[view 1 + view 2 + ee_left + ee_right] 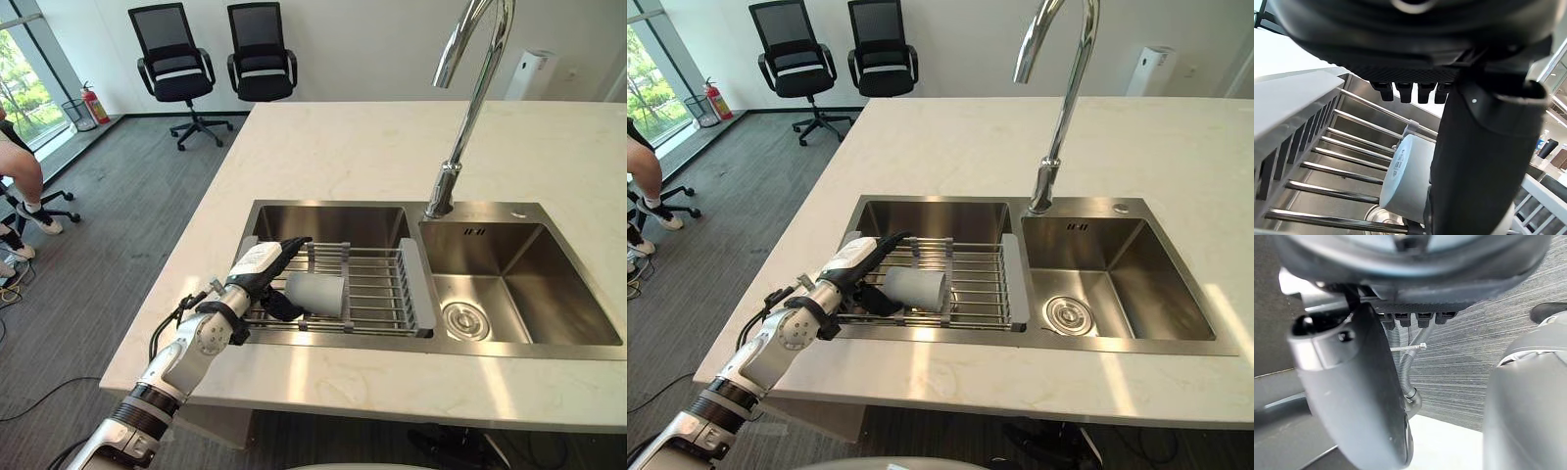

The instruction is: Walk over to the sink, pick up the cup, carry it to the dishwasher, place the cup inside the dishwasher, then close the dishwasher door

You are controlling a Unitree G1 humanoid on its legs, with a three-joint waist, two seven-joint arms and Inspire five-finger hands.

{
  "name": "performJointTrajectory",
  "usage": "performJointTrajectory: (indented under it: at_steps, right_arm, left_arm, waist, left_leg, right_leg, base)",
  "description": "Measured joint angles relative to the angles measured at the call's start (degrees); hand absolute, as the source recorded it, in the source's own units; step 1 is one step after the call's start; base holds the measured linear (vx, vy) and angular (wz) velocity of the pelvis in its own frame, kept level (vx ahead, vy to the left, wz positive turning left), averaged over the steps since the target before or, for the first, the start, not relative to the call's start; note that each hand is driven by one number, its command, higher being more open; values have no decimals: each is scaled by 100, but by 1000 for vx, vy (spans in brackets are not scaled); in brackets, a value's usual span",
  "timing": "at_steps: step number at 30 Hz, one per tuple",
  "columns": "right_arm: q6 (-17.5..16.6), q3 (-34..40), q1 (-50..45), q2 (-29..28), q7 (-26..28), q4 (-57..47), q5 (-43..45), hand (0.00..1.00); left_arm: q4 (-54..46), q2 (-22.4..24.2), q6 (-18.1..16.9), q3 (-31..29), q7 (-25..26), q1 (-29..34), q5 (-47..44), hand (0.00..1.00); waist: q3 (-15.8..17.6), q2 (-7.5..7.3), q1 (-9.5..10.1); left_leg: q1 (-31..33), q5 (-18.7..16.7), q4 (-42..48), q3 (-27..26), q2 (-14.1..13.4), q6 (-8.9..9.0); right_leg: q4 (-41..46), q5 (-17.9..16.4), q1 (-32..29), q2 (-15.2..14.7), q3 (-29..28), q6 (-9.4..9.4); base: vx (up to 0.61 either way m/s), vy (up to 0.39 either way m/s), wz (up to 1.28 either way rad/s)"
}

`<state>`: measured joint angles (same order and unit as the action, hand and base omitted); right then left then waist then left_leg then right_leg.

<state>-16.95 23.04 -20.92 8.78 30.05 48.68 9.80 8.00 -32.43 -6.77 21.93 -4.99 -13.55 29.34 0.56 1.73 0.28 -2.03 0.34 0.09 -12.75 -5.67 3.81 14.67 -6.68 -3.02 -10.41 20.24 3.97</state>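
You are working the pickup: your left hand, open and holding nothing, is hovering over the grey cup lying sideways on the sink rack, lower centre. Next, close around it.

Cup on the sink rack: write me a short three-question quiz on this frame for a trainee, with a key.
1. True or false: the cup stands upright in the right basin.
2. Which hand is at the cup? A) the robot's left hand B) a person's hand C) no hand
3. Fill in: the cup lies on its side on the wire ____ over the left basin.
Key: 1 false, it lies on its side over the left basin. 2 A, with straight fingers above the cup. 3 rack.
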Motion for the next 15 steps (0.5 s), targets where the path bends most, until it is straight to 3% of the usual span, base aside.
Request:
performJointTrajectory:
  at_steps: [4,5,6,15]
  right_arm:
    - [316,-479,-1,-22,-330,-291,0,100]
    - [885,-1163,124,-263,-944,-639,0,100]
    - [983,-1235,134,-263,-1055,-640,0,100]
    - [1229,-1478,238,-88,-1715,-644,2,100]
  left_arm:
    - [2,-79,9,494,-14,-343,13,100]
    - [12,-73,306,894,-159,-570,13,100]
    - [65,-73,375,944,-173,-570,13,100]
    - [142,-63,529,1546,-200,-1021,365,100]
  waist:
    - [-1,3,-46]
    - [8,88,-193]
    - [19,115,-226]
    - [142,287,-358]
  left_leg:
    - [-8,9,-19,45,60,-15]
    - [-21,37,-111,50,153,-54]
    - [-30,39,-127,54,157,-52]
    - [-45,66,-181,133,209,-64]
  right_leg:
    - [76,-45,7,-77,28,43]
    - [236,-140,-99,-186,5,80]
    - [228,-139,-99,-185,6,80]
    - [204,-142,-90,-230,55,108]
  base:
    - [22,21,8]
    - [46,42,7]
    - [63,32,3]
    - [30,6,3]
